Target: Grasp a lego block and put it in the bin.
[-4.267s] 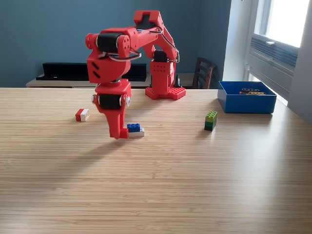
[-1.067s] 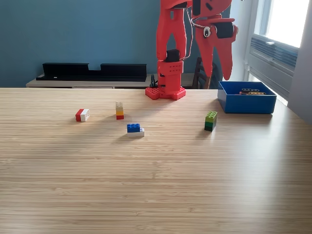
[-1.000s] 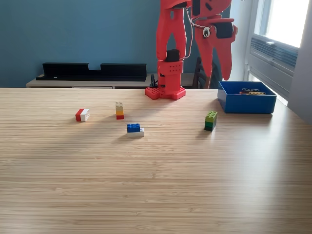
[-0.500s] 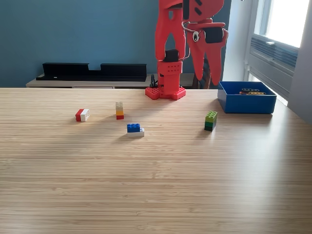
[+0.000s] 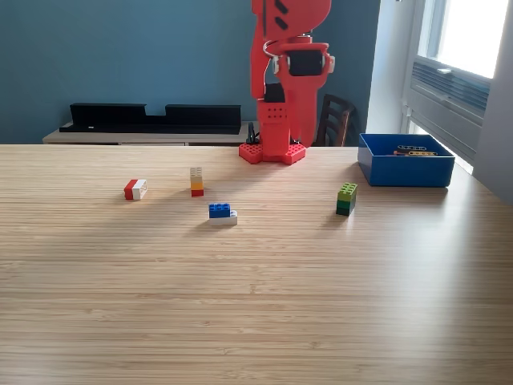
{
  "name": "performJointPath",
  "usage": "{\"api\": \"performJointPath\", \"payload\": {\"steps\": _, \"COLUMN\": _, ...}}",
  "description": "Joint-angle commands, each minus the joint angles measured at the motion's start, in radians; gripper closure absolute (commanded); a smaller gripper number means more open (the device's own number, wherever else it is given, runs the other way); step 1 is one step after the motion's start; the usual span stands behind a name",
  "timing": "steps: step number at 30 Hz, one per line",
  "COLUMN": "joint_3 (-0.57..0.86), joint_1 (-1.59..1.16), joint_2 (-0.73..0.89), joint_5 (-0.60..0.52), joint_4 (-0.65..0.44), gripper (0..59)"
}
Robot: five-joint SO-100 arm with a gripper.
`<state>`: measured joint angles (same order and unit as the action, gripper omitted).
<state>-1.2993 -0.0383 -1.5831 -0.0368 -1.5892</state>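
Several lego blocks lie on the wooden table: a red and white one (image 5: 135, 189), a small yellow, orange and red stack (image 5: 196, 182), a blue one on a white one (image 5: 222, 213), and a green stack (image 5: 346, 198). The blue bin (image 5: 405, 170) stands at the back on the exterior view's right, with a few small pieces (image 5: 413, 150) inside. The red arm stands upright over its base (image 5: 272, 151). My gripper (image 5: 302, 138) hangs with its fingers pointing down in front of the arm, well above the table and apart from every block. No block shows in it, and its jaws merge with the red arm behind.
A dark chair (image 5: 335, 119) stands behind the table beside the arm's base. A low black shelf (image 5: 152, 117) runs along the blue wall. A window is at the exterior view's right edge, past the bin.
The arm has swung from near the bin toward the exterior view's left, and the gripper now hangs in front of the arm's base. The blocks have not moved over the last second.
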Motion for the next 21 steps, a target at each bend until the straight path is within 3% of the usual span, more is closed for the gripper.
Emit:
{"api": "performJointPath", "payload": {"steps": 1, "joint_3": 0.011, "joint_1": 0.161, "joint_2": -0.086, "joint_5": -0.02, "joint_4": 0.041, "gripper": 26.1}}
{"api": "performJointPath", "payload": {"steps": 13, "joint_3": -0.044, "joint_1": 0.396, "joint_2": -0.098, "joint_5": -0.284, "joint_4": 0.049, "gripper": 27.0}}
{"api": "performJointPath", "payload": {"steps": 21, "joint_3": -0.17, "joint_1": 0.479, "joint_2": -0.098, "joint_5": -0.376, "joint_4": 0.063, "gripper": 28.0}}
